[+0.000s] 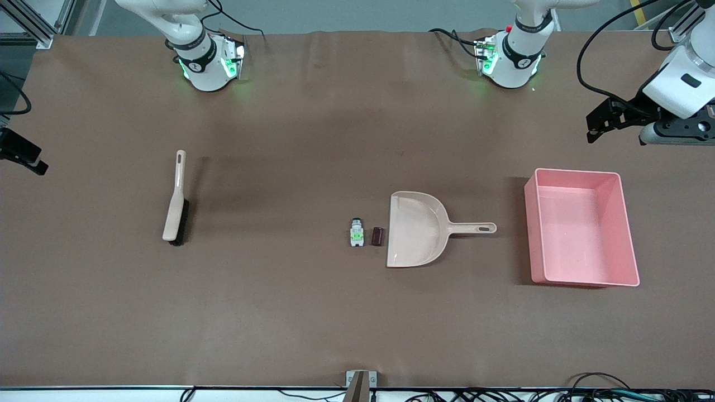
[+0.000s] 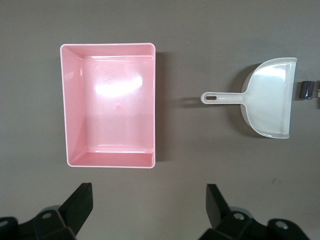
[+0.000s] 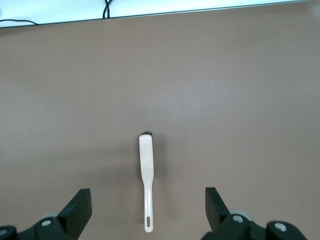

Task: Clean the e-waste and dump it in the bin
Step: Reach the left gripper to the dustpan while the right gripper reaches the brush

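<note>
On the brown table, from my right arm's end: beige brush (image 1: 176,199) | white green-marked component (image 1: 356,232) touching-close beside dark maroon block (image 1: 379,236) | beige plastic dustpan (image 1: 416,229) | pink rectangular tub (image 1: 581,228) | my right gripper (image 3: 145,212) spread wide over brush, left gripper (image 2: 149,207) spread wide near tub, both empty.

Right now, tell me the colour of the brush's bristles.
Black bristles on the brush, beige handle; front view shows it best.

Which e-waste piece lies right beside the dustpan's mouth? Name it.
The dark maroon block: it lies next to the dustpan mouth, while the white, green-marked component lies one place farther off.
</note>
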Tool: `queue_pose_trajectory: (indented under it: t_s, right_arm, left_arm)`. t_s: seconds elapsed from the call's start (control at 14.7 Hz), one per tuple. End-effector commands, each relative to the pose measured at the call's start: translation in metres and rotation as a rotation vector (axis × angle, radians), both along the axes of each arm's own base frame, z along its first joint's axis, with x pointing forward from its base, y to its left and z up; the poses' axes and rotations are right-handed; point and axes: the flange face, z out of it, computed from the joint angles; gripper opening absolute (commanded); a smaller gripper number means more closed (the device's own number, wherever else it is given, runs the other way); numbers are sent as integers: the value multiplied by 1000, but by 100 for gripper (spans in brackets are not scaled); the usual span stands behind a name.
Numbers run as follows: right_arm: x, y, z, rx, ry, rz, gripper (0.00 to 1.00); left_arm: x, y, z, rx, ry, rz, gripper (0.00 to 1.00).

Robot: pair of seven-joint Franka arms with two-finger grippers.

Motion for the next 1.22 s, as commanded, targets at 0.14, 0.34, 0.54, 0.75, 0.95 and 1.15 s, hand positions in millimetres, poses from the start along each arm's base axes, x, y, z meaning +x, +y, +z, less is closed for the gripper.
queue_pose_trajectory:
  t_s: [0.14, 0.34, 0.54, 0.75, 0.95, 1.15]
  right_arm:
    - [-2, 0, -5, 0, 13, 11, 100]
    - [-1, 0, -4, 1, 5, 8, 100]
    - [-1, 0, -7, 2, 16, 8, 100]
    - [1, 6, -9, 4, 20, 17, 100]
    - [0, 4, -9, 4, 22, 14, 100]
    - [11, 0, -39, 9, 75, 9, 100]
  left_arm:
    - [3, 0, 4, -7, -7, 9, 100]
    - [16, 0, 6, -3, -15, -3, 100]
    - [24, 1, 2, -3, -10, -5, 100]
    - [34, -6, -19, -4, 27, -17, 100]
    - [45, -23, -42, -4, 48, -53, 100]
    - [57, -57, -74, -10, 70, -189, 100]
